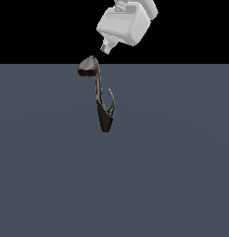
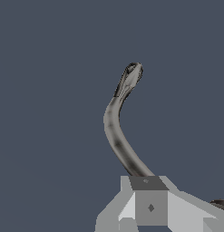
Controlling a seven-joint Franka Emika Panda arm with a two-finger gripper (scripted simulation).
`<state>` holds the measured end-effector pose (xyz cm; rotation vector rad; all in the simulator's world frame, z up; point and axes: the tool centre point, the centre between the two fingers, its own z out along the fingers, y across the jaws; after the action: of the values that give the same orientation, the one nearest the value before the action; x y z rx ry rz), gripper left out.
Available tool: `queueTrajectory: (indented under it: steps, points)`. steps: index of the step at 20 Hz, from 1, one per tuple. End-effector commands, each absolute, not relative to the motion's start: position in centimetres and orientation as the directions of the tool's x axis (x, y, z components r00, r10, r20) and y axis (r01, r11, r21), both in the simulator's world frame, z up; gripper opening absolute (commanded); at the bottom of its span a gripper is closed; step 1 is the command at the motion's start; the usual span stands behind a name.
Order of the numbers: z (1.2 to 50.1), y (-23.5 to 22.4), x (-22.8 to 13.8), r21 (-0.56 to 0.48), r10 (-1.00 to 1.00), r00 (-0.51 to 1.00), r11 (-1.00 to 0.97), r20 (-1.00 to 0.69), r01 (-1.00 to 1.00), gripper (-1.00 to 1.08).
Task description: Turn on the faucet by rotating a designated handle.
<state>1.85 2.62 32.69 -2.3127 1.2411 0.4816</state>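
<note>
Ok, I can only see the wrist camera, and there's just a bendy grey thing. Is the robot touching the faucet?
Observer: No. In the exterior view the gripper hangs just above the faucet, with a small gap between them.
Operator: Where's the handle?
Observer: The handle is a thin hook branching off the base, on the exterior view's right, well below the gripper.
Operator: What's on top of the faucet?
Observer: A rounded head, leaning toward the exterior view's left, away from the handle's side.
</note>
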Motion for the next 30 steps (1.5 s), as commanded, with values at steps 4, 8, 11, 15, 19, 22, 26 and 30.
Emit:
queueTrajectory:
  steps: [4, 8, 11, 15, 19, 22, 26, 30]
  points:
    - [28.3, 2.2, 5.0, -0.18, -0.717, 0.373, -0.334, -0.589, -0.925, -1.0]
    - [24.9, 1.7, 6.9, -0.127, -0.727, 0.255, -0.227, -0.637, -0.965, -1.0]
    - [22.7, 1.4, 8.0, -0.09, -0.726, 0.179, -0.16, -0.664, -0.983, -1.0]
    - [20.3, 1.1, 9.0, -0.048, -0.72, 0.099, -0.09, -0.687, -0.995, -1.0]
    - [18.7, 0.9, 9.5, -0.018, -0.712, 0.044, -0.044, -0.7, -0.999, -1.0]
    - [18.0, 0.7, 9.8, -0.005, -0.708, 0.021, -0.025, -0.705, -1.0, -1.0]
    - [17.8, 0.7, 9.9, -0.001, -0.707, 0.013, -0.018, -0.707, -1.0, -1.0]
    - [17.8, 0.8, 9.6, -0.001, -0.707, 0.014, -0.019, -0.707, -1.0, -1.0]
